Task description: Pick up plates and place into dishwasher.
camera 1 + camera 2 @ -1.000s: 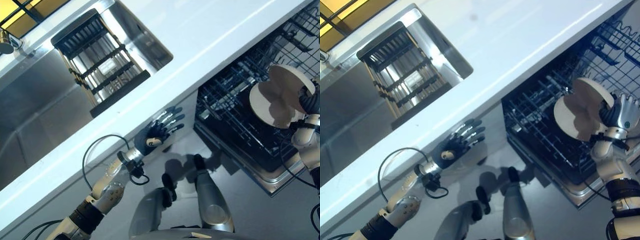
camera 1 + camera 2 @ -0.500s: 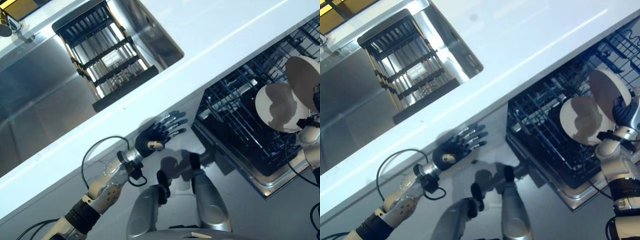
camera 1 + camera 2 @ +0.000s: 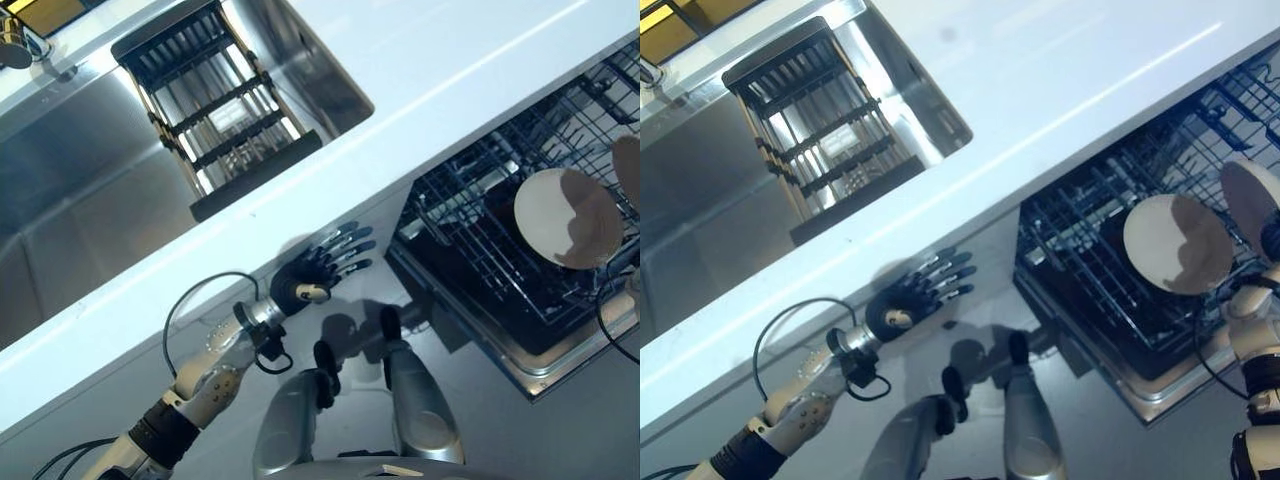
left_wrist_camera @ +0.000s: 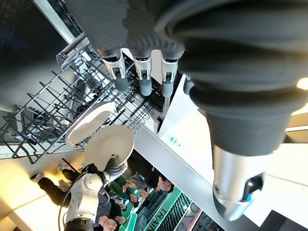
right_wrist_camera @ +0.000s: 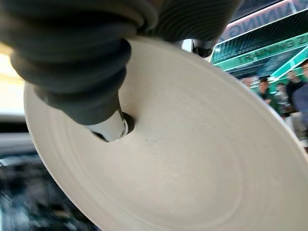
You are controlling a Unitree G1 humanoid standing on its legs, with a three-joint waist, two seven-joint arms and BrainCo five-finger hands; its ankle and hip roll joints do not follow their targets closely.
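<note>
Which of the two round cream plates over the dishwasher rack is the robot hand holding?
The right robot hand holds the cream plate at the view's right edge; the other plate, turned face-on, stands in the dark wire rack.

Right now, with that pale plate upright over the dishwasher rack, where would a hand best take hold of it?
Probably by the rim. The plate stands on edge above the dishwasher rack, thin edge outward, so fingers one face, thumb the other, coming from its rack-free near side. The right hand seems to hold it about so, thumb on its face.

Rack crowded at right, open floor at centre

Two plates (image 3: 1178,243) stand over the dishwasher rack (image 3: 1090,240) at right; the countertop (image 3: 330,160) edge overhangs it diagonally; bare floor lies lower centre.
</note>
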